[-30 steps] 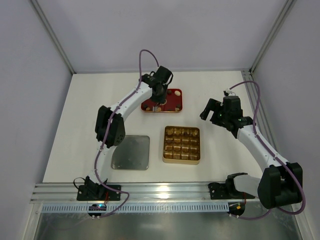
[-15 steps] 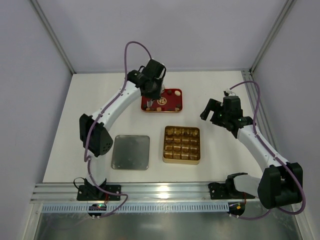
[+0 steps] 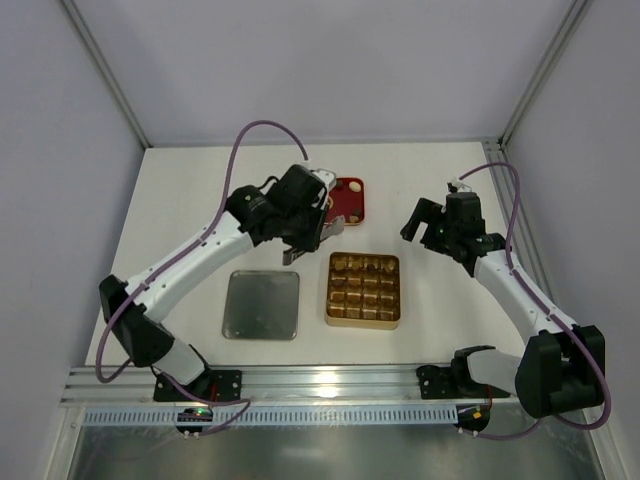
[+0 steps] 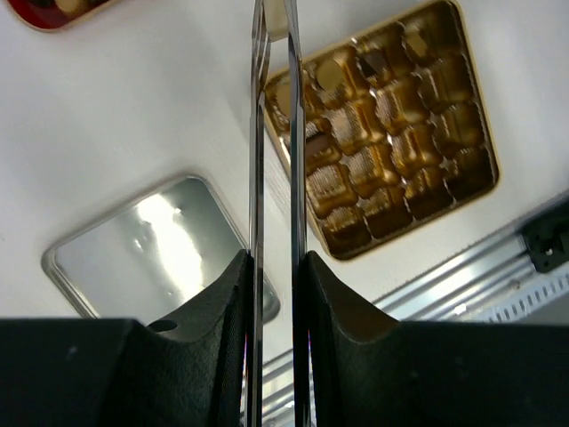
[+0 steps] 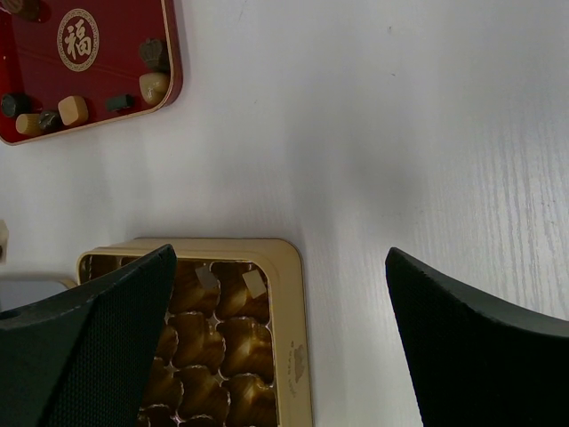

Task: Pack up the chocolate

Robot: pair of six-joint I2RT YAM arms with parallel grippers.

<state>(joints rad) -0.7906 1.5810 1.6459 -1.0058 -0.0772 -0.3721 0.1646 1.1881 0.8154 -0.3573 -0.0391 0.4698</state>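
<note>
Several small chocolates [image 5: 153,86], dark and light brown, lie in the red tray [image 3: 352,205], which also shows in the right wrist view [image 5: 107,62]. The gold tray [image 3: 328,290] has a few pieces in its far row [image 4: 329,71]; two pale squares [image 5: 254,283] show there too. My left gripper [image 3: 308,238] is shut on metal tweezers [image 4: 274,133]. Their tips reach over the gap between the red tray and the gold tray. Something pale seems to sit between the tips. My right gripper [image 3: 415,222] is open and empty, right of the gold tray [image 5: 293,311].
A silver lid [image 3: 262,304] lies flat left of the gold tray, also in the left wrist view [image 4: 142,249]. An aluminium rail [image 3: 330,385] runs along the near edge. Walls close in the back and both sides.
My left arm has swung back from the red tray toward the gold tray, carrying the tweezers. The right arm has not moved.
</note>
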